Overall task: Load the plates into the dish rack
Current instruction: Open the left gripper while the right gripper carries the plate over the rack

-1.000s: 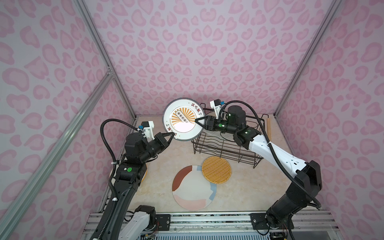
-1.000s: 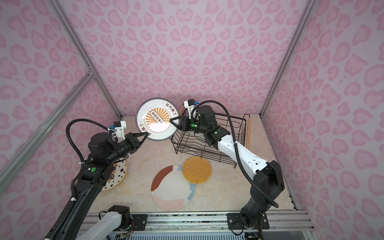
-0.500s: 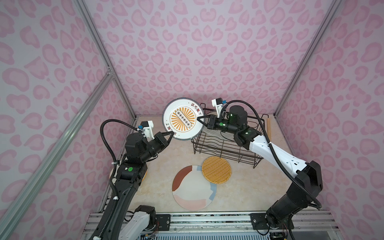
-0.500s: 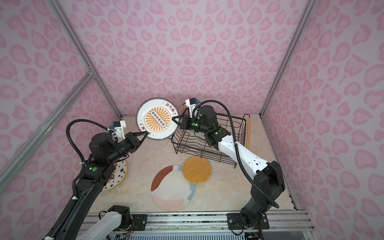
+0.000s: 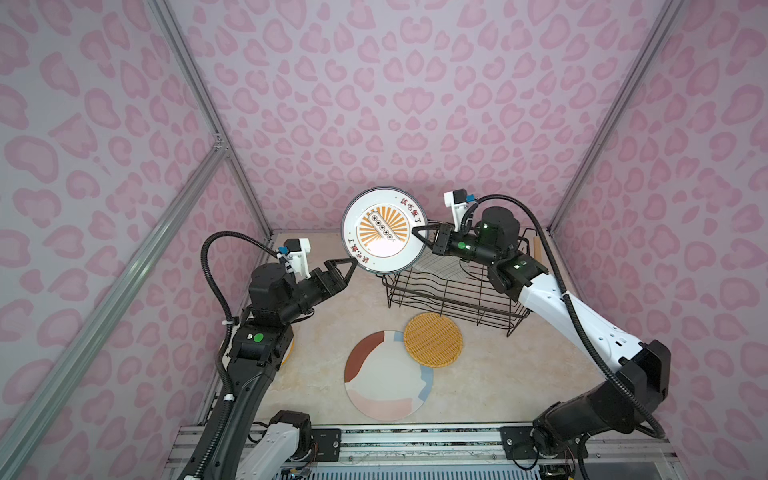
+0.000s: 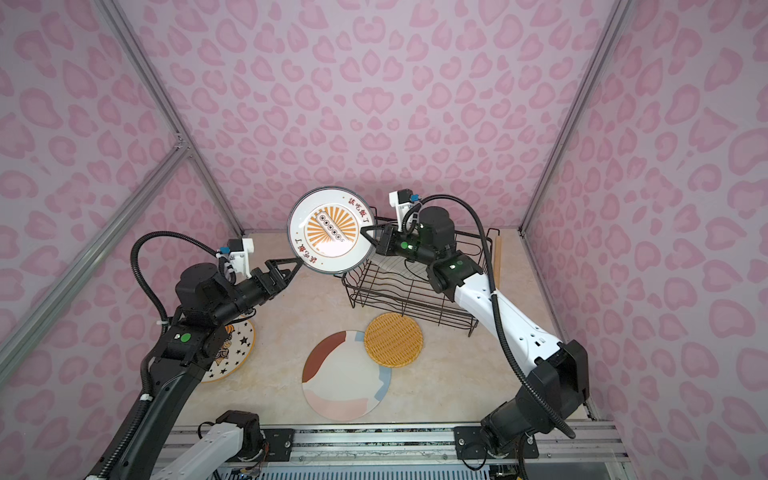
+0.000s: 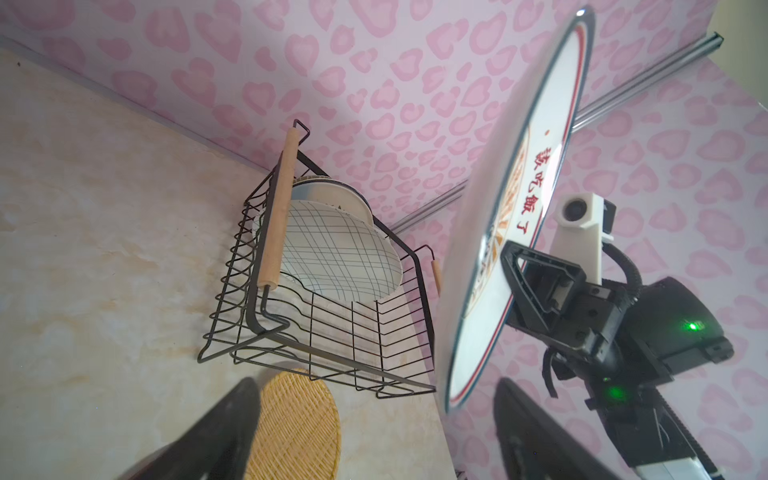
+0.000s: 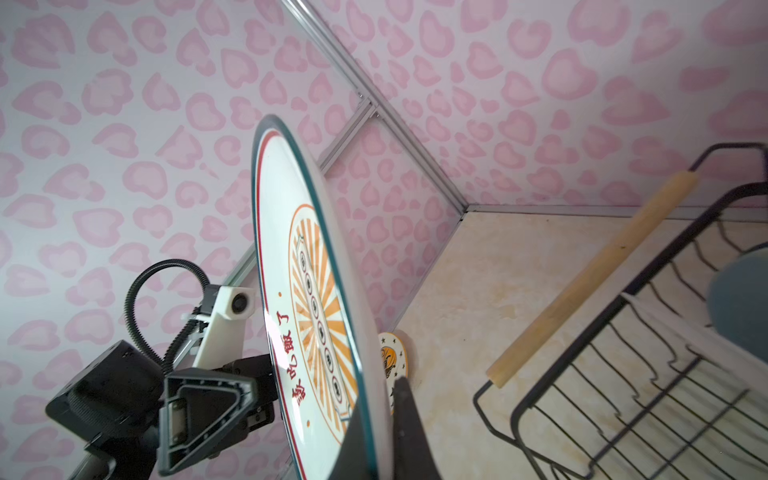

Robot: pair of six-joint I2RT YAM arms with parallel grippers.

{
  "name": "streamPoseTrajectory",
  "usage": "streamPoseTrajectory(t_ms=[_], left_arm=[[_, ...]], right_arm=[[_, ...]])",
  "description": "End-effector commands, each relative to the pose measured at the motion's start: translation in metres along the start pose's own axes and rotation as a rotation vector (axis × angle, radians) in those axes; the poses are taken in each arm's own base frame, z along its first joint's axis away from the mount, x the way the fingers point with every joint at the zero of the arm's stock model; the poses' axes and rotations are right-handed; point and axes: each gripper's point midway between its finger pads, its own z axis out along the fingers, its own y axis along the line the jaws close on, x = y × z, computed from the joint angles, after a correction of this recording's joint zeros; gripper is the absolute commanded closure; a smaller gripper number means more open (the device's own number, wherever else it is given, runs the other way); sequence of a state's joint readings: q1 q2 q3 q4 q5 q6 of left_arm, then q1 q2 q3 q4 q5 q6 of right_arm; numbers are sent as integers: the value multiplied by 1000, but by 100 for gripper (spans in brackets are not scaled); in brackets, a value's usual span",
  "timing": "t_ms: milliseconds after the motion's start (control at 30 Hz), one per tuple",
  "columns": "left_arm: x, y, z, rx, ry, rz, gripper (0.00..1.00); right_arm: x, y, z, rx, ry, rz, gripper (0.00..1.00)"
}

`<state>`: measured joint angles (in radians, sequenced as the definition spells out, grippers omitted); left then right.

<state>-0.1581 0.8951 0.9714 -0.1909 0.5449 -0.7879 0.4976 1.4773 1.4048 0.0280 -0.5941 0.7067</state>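
Note:
A white plate with an orange sunburst (image 5: 382,230) (image 6: 330,230) hangs tilted in the air above the dish rack's left end. My right gripper (image 5: 417,233) (image 8: 380,432) is shut on its right rim. My left gripper (image 5: 352,264) (image 7: 374,440) stands open at the plate's lower left rim (image 7: 451,395), which sits between the spread fingers without touching. The black wire dish rack (image 5: 453,305) (image 7: 278,216) holds a grid-line plate (image 7: 340,249) and a second plate (image 7: 332,193) behind it.
On the table in front of the rack lie a woven yellow plate (image 5: 432,340) and a pastel-patch plate (image 5: 386,378), overlapping slightly. A star plate (image 6: 232,353) lies under my left arm. Pink patterned walls close in on three sides.
My right gripper has closed on the sunburst plate's right rim. My left gripper has since opened and let go of the lower left rim. The plate has moved a little up and to the right.

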Motion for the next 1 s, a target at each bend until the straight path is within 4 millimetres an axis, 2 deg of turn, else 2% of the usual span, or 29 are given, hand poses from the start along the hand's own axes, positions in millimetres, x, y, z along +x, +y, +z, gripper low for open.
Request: streamPoseTrajectory(t_ms=[0,200,433,567,767,967], left_arm=[[5,-16,-8,43,36,136,3],[17,-6,-17,-6,67,276,3],[36,8,-20,7,72,369,3],[42,19,-19,-8,58,386,3],[50,35,-18,-44,21,408,3],[57,47,-19,-65,2,423,4]], right_arm=[[-6,-18,-23,90,-19,-73,100],[-2,-53,-76,390,-4,-280,100],[1,-75,-100,500,9,-358,100],[-1,-83,-100,525,-11,-435,100],[-3,-93,-87,525,18,-560,100],[8,-105,-71,490,66,-648,100]])
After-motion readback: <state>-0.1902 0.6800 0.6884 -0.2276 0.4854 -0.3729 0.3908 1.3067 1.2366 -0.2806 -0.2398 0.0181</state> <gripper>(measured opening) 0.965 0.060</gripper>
